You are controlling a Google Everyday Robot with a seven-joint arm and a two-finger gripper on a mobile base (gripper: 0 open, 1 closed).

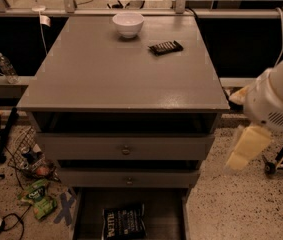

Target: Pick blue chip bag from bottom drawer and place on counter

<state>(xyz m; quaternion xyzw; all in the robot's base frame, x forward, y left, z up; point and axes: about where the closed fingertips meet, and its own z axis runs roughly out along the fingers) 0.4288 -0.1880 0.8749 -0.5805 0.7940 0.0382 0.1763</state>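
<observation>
Blue chip bag [124,221] lay in open bottom drawer [162,209], exposed for grasp; end effector [247,148] hung beside cabinet [126,149], open.

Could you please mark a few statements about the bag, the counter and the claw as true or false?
1. The chip bag lies in the open bottom drawer. True.
2. The claw holds the bag. False: it hangs off the right side of the counter, far from the bag.
3. A white bowl stands on the counter. True.
4. The black bar lies inside the bowl. False: it lies on the counter, right of the bowl.
5. The green bag is on the counter. False: it lies on the floor, left of the drawer.
</observation>
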